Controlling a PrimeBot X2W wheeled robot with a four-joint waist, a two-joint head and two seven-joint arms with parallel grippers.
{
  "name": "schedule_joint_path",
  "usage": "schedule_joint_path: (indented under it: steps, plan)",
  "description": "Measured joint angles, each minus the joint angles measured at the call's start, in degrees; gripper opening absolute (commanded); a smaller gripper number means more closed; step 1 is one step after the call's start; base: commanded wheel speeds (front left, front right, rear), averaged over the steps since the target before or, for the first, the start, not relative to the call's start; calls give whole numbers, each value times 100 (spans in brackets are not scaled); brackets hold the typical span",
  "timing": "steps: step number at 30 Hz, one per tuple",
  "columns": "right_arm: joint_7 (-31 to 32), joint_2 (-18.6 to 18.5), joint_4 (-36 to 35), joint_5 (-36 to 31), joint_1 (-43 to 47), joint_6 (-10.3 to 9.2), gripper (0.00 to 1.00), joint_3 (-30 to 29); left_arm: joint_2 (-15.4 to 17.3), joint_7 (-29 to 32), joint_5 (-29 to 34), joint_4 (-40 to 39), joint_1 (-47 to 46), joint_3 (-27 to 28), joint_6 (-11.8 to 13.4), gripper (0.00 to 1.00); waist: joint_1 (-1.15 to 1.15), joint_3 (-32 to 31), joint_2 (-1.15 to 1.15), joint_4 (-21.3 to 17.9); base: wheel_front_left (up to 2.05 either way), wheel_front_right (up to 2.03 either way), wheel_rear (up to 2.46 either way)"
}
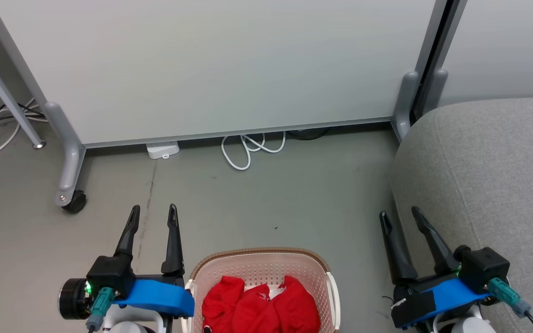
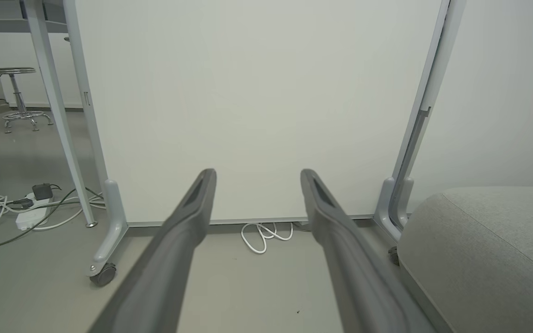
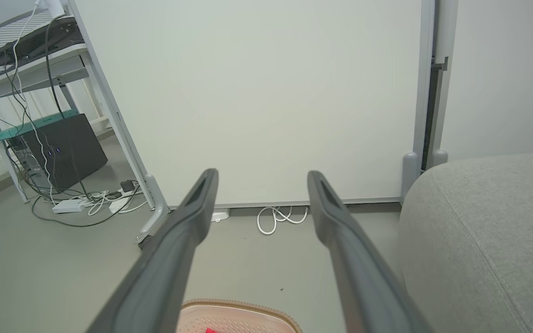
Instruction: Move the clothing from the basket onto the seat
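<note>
Red clothing (image 1: 259, 303) heaped in the cream basket (image 1: 262, 255) toward its near edge, basket on the floor (image 1: 266, 199) between both claws, left claw (image 1: 153, 209) released and empty, right claw (image 1: 400, 212) released and empty, just beside the grey seat (image 1: 493, 175)

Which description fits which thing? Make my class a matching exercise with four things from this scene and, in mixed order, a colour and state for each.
Things:
1 clothing
2 basket
3 seat
4 cable

Descriptions:
a grey, woven cover
b red, heaped in the basket
c white, coiled in loops
d cream with a brown rim

Pairs: 1-b, 2-d, 3-a, 4-c
</note>
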Motion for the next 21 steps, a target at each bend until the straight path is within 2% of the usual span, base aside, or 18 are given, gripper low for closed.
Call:
schedule_joint_path:
  steps: [16, 21]
  plan:
    - [-172, -7, 13, -575, -1, 1, 100, 55, 7, -168, 422, 55, -30, -129, -111, 100, 0, -10, 0, 49, 0, 0, 0]
    - [-175, -8, 43, -570, -1, 1, 100, 71, 8, -168, 352, 119, -30, -138, -171, 100, 0, -23, 0, 44, 0, 0, 0]
